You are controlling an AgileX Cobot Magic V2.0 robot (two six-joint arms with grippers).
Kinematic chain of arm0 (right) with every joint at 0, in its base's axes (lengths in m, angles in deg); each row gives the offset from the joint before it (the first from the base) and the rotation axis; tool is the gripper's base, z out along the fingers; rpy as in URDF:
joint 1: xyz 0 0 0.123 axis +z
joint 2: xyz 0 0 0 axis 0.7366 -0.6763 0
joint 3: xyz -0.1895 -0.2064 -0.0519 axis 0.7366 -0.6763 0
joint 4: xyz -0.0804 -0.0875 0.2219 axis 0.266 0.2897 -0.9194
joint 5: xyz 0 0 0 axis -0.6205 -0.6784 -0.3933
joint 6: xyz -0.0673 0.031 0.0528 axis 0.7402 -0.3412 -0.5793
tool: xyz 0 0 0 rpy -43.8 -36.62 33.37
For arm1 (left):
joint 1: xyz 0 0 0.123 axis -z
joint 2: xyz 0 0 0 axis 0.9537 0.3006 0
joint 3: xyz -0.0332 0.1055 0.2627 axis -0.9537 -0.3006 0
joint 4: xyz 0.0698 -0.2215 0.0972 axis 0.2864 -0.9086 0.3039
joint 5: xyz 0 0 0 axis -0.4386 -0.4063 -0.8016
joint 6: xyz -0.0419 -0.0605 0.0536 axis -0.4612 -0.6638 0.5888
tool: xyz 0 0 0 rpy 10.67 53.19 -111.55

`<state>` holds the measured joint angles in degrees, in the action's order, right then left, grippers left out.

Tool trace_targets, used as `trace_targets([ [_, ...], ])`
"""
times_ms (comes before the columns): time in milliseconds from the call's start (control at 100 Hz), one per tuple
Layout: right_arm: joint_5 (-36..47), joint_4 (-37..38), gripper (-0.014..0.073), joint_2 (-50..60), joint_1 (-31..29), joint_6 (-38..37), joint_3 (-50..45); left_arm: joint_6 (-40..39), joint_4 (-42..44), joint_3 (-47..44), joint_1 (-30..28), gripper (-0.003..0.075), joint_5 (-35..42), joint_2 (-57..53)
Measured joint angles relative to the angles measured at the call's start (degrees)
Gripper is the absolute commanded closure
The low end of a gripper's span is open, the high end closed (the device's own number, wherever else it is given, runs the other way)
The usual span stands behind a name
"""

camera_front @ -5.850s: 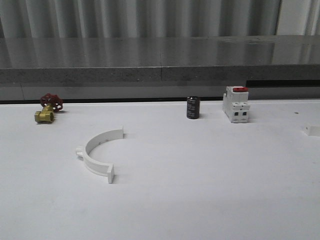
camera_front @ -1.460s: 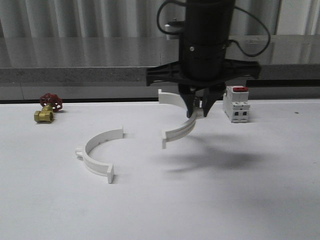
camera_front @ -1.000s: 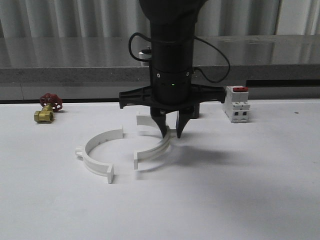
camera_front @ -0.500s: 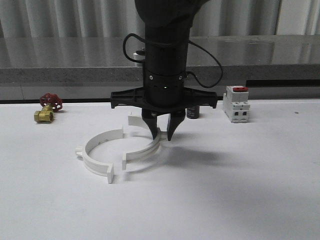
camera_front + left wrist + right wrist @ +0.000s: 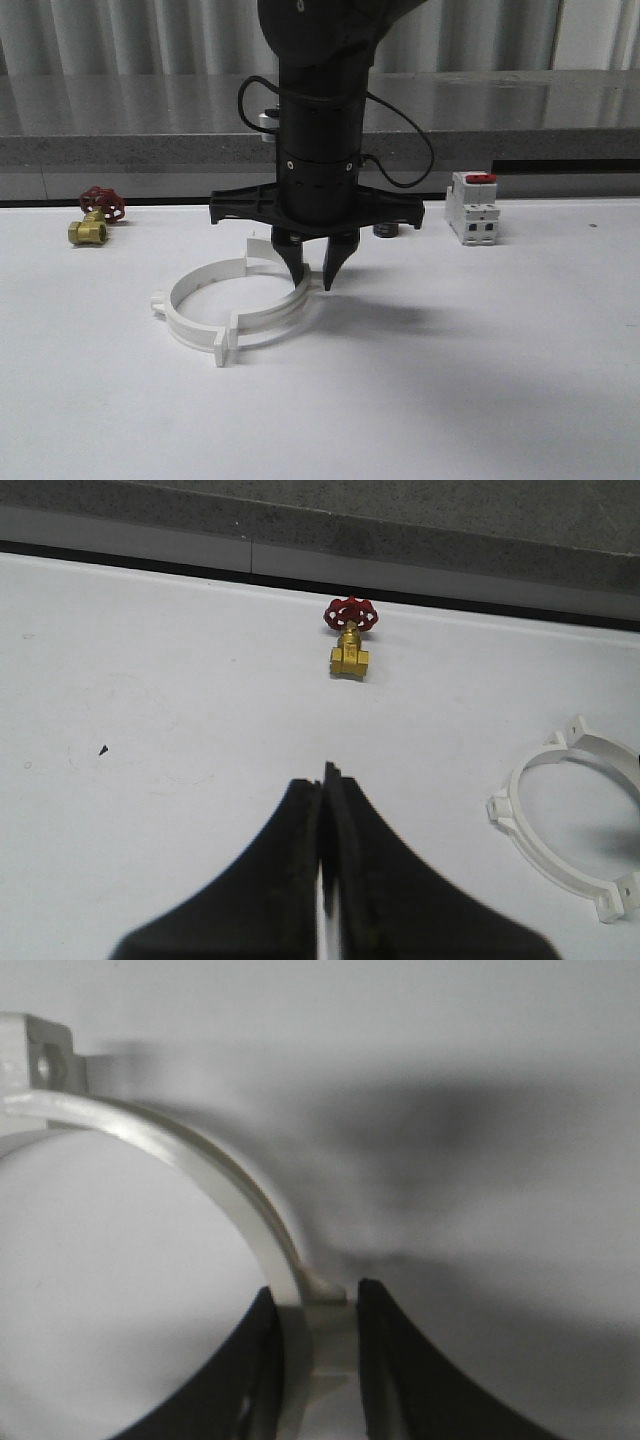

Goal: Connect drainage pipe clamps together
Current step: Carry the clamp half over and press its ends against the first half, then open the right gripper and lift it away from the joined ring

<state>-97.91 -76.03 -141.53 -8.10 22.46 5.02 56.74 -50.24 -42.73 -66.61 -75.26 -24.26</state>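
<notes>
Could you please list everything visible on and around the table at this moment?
drainage pipe clamps: 2, white, mid-table left of centre; left half lies on the table, right half is held just above the table beside it, not yet joined
valve: 1, brass with red handwheel, far left near the back edge
capacitor: 1, dark, back of table, mostly hidden behind the arm
breaker: 1, white with red top, back right
table: 1, white
left gripper: 1, black, shut, empty, above bare table
right gripper: 1, black, shut on the right half

You see 2 white half-ring clamps: the left clamp [image 5: 186,305] flat on the table, the right clamp [image 5: 275,310] held slightly raised beside it, end tabs not yet together.
</notes>
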Motion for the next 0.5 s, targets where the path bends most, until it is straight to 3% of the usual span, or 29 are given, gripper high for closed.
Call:
trace_targets([
  [500,0.5,-0.5,0.0545,-1.6,0.0,-0.2,0.1,0.0,0.0,0.0,0.0,0.0741,0.0,0.0],
])
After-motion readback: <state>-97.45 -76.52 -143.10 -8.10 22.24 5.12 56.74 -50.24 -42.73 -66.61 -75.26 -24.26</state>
